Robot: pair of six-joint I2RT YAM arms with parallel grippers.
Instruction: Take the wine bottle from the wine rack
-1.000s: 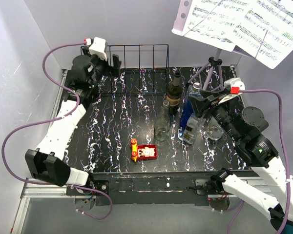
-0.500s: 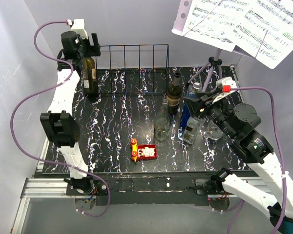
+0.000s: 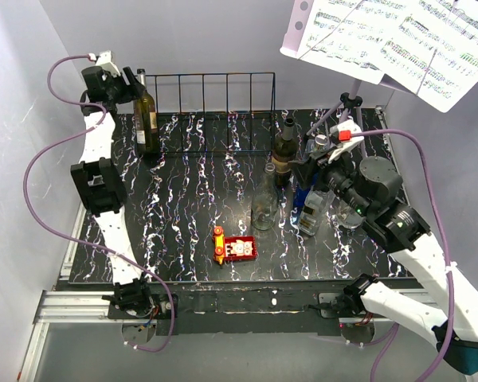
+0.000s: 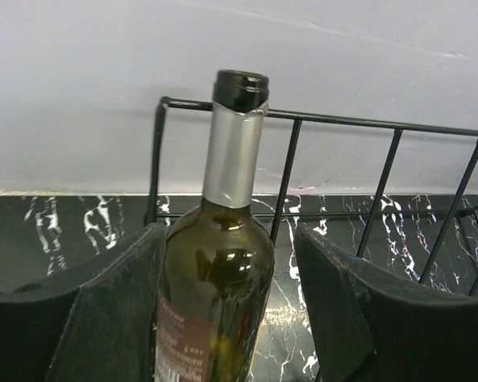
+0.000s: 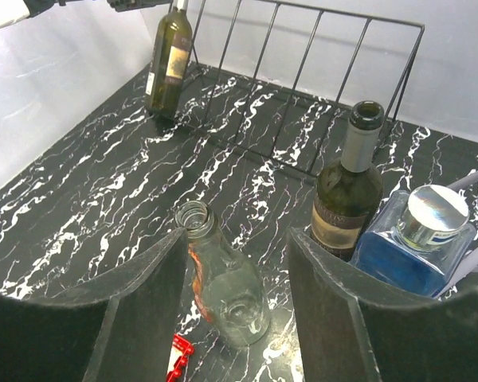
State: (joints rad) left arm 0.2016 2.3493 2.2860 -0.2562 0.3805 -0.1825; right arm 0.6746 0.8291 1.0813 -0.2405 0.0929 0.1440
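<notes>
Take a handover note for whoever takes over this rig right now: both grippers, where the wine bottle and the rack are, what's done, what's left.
Left gripper: open, with a finger on either side of the wine bottle at its shoulder. A gap shows at one finger, so there is no grip yet.
Right gripper: open and empty, aimed toward the clear bottle.
Wine bottle: upright at the left end of the wine rack, at the back of the table.
Done: the left arm is lined up on the bottle.
Left: close on the bottle, lift it and bring it clear of the rack.
</notes>
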